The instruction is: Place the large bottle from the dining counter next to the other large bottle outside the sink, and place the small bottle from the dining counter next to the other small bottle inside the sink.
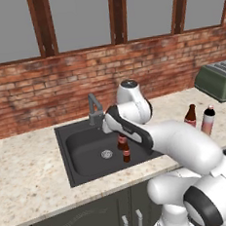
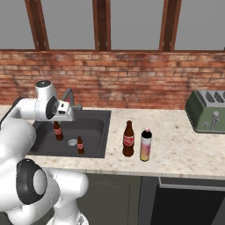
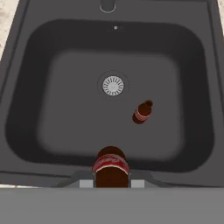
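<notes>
Tool [image 3: 112, 183] over sink [image 3: 26, 109], clamped on small brown bottle [image 3: 110, 166] with red label, held upright above basin floor. Twin small bottle [image 3: 142, 112] standing inside basin, near round drain [image 3: 113, 85]. On surface [image 2: 176, 149] right of sink: tall dark brown bottle [image 2: 128, 139] and yellow-pink bottle [image 2: 146, 144] side by side, just apart. Green toaster [image 2: 206, 111] farther right

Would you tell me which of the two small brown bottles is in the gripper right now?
The small bottle at the sink's left side, clamped in the gripper and hanging above the basin. Its twin stands free by the drain.
</notes>
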